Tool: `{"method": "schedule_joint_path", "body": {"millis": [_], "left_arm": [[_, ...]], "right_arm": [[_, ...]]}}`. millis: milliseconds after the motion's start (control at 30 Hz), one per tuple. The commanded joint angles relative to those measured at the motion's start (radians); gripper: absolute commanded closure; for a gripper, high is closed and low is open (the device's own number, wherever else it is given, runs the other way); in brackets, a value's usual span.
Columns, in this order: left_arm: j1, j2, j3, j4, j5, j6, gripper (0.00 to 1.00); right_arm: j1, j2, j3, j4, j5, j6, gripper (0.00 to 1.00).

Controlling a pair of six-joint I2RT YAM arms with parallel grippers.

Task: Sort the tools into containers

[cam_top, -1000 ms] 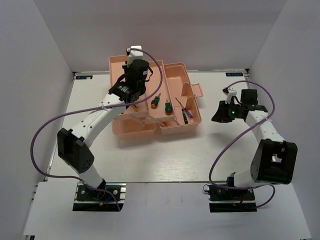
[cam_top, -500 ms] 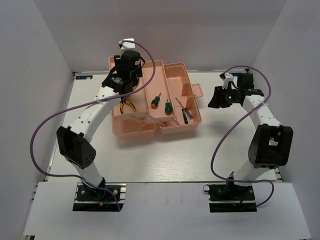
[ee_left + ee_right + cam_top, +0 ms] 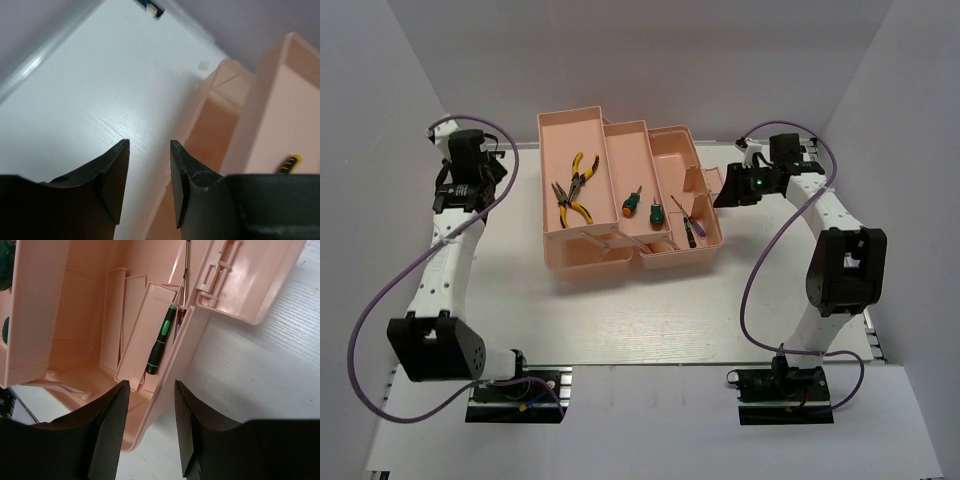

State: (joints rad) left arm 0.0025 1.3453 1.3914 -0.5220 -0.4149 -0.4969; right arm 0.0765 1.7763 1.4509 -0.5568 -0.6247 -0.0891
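Note:
The salmon-pink toolbox (image 3: 590, 258) lies open mid-table. Two yellow-and-black pliers (image 3: 576, 188) lie in its far-left tray. Two stubby green screwdrivers (image 3: 632, 203) (image 3: 657, 212) lie in the middle tray. The thin dark green screwdriver (image 3: 688, 228) lies in a narrow right compartment and also shows in the right wrist view (image 3: 160, 345). My left gripper (image 3: 452, 195) (image 3: 149, 144) is open and empty, over bare table left of the box wall (image 3: 240, 110). My right gripper (image 3: 728, 195) (image 3: 151, 384) is open and empty, above the box's right rim (image 3: 170, 380).
White walls enclose the table on three sides. A hinged pink flap (image 3: 250, 275) sticks out from the box's right end near my right gripper. A yellow plier handle tip (image 3: 290, 163) peeks in the left wrist view. Purple cables loop off both arms.
My left arm has swung left off the toolbox, uncovering the pliers in the left tray. My right arm has moved back and left to the box's right end.

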Motion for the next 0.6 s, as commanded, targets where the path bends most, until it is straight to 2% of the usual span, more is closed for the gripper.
{"method": "schedule_joint_path", "body": {"millis": [0,67,267,433,567], "left_arm": [[0.096,0.081,-0.043,-0.007,0.293,-0.150,0.51],[0.123,0.120,-0.084,0.003,0.397,-0.160,0.48],[0.166,0.234,-0.172,0.194,0.644,-0.161,0.41],[0.148,0.340,-0.128,0.237,0.766,-0.043,0.40],[0.148,0.362,-0.169,0.287,0.838,-0.014,0.40]], "right_arm": [[0.005,0.015,0.065,-0.035,-0.001,-0.011,0.53],[0.006,0.026,0.075,-0.040,0.003,-0.011,0.51],[0.011,0.057,0.097,-0.043,0.014,-0.011,0.48],[0.029,0.093,0.137,-0.083,0.017,-0.046,0.48],[0.037,0.133,0.207,-0.156,0.014,-0.086,0.48]]}}
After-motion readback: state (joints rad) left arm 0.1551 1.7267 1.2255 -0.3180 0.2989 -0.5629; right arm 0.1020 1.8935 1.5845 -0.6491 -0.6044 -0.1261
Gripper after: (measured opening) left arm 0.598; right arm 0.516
